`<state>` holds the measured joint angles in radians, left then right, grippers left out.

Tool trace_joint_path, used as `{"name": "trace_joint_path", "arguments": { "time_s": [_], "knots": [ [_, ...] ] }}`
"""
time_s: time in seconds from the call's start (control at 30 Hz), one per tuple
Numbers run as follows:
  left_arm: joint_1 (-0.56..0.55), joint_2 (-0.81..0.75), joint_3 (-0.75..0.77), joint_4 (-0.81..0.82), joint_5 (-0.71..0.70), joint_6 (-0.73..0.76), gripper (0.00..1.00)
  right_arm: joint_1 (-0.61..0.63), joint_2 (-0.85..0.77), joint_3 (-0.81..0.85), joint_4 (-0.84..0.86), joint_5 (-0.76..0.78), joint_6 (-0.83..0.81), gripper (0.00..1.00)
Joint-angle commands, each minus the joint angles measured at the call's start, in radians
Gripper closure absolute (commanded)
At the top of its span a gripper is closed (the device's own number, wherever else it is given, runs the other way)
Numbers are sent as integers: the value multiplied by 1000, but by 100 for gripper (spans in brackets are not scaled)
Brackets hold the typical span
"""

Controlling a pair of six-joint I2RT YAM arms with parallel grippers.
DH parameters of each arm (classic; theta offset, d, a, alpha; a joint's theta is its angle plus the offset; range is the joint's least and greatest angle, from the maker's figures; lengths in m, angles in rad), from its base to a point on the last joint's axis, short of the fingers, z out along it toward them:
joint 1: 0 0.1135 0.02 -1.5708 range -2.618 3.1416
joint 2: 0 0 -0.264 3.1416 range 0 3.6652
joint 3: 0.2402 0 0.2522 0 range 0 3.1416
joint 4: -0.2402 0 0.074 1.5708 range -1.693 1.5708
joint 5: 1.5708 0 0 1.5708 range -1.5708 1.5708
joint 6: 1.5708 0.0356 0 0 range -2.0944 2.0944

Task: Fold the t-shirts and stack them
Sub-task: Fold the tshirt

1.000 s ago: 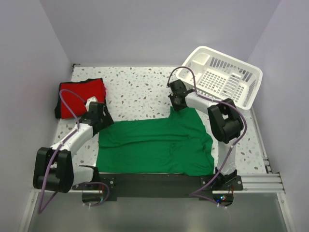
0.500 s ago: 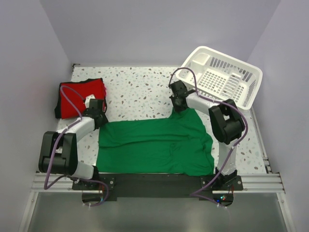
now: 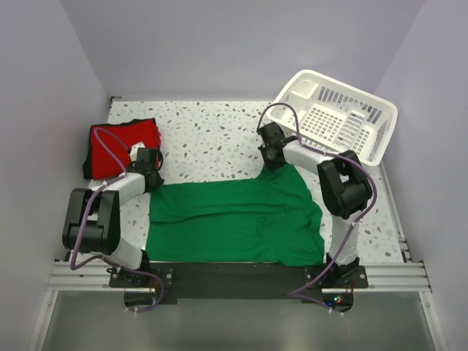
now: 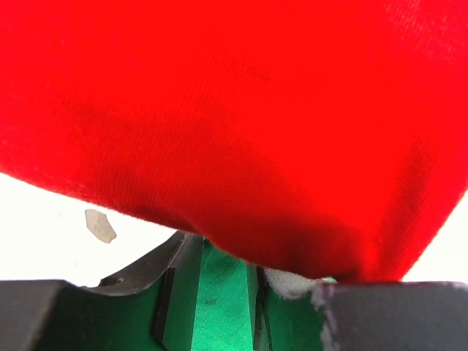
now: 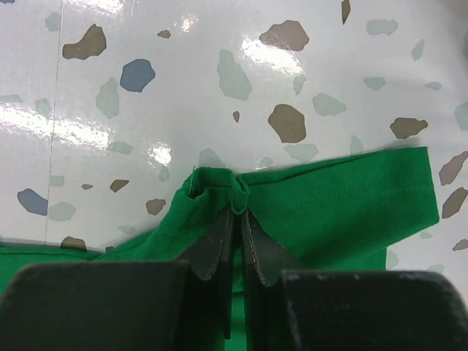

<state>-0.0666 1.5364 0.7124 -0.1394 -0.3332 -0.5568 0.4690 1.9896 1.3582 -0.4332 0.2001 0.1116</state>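
Note:
A bright green t-shirt (image 3: 234,219) lies spread flat on the speckled table (image 3: 212,135) in front of both arms. My right gripper (image 3: 272,162) is at its far right corner, shut on a small bunched fold of the green hem (image 5: 219,183). My left gripper (image 3: 151,175) is at the shirt's far left corner. Its jaws stand partly apart with flat green cloth (image 4: 216,300) showing between them. A bright red t-shirt (image 3: 121,139) lies folded at the far left. In the left wrist view this red t-shirt (image 4: 234,110) fills most of the picture, right in front of the fingers.
A white slatted basket (image 3: 336,117) stands tilted at the back right corner, close behind the right arm. Grey walls close in the table on the left, back and right. A black rail (image 3: 234,272) runs along the near edge.
My left arm has drawn in toward the far left corner of the green shirt, beside the red one, and its jaws have narrowed. The right gripper has stayed put.

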Motion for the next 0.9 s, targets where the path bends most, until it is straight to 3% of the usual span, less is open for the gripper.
{"name": "trace_joint_path", "arguments": {
  "time_s": [0.0, 0.17, 0.3, 0.87],
  "knots": [
    [7, -10, 18, 15, -1, -14, 66, -7, -32, -13, -39, 24, -9, 93],
    [7, -4, 4, 4, 25, -29, 75, -12, -26, 10, -48, 25, -9, 93],
    [7, -5, -7, 14, 56, -29, 100, -13, -29, 45, -84, 57, -1, 99],
    [7, -24, 165, 29, 132, 26, 100, -29, 15, 332, -236, 180, 19, 100]
  ]
}}
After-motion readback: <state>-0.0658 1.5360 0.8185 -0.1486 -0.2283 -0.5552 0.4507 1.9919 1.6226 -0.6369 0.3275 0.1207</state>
